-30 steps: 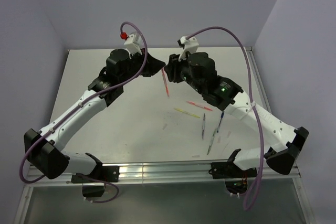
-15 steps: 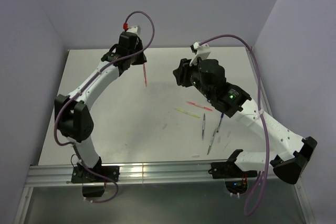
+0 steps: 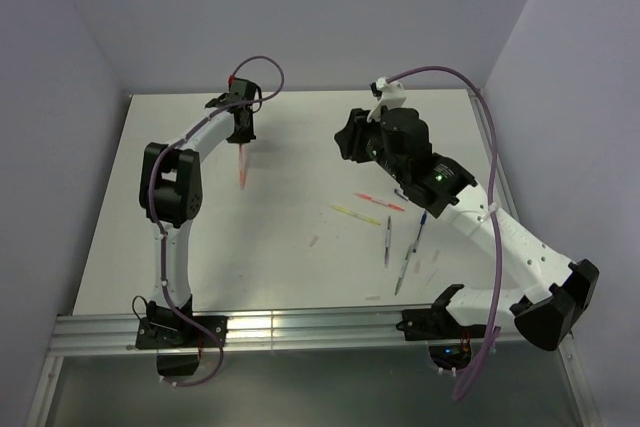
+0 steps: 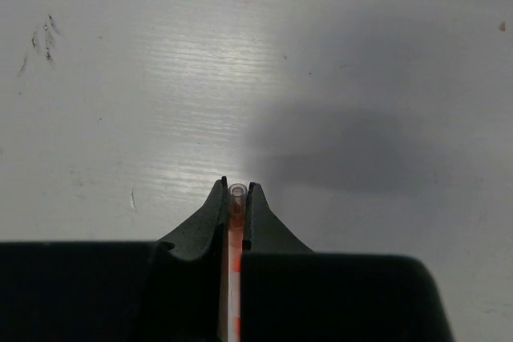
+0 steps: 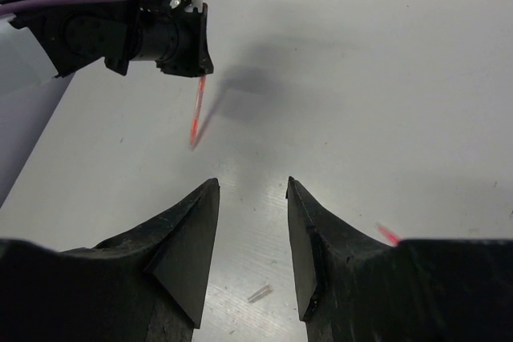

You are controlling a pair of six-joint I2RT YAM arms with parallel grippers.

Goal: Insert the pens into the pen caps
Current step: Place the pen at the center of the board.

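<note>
Swinging away from the middle, the left arm is now reaching toward 11 o'clock on the surface. It is carrying the red-pink pen that a second ago was hanging between the two arms. The right arm is stretching from 5 o'clock toward 1 o'clock, a little farther right than before.

The left fingers are pressing tightly together on the red-pink pen. They are gripping it near its upper end, so the pen is slanting low with its lower tip pointing at the surface. Whether that tip is touching the surface cannot be told. The right fingers are standing partly open and holding nothing, well clear of the left fingers and facing 9 o'clock toward them.

Five more pens are lying loose at about 4 o'clock from the surface's centre, near the right arm. These are a pink pen, a yellow pen, a grey pen, a blue pen and a green pen.

A pale cap is lying at 9 o'clock from the grey pen, apart from it. Another pale cap is resting toward 6 o'clock, near the surface's front edge.
</note>
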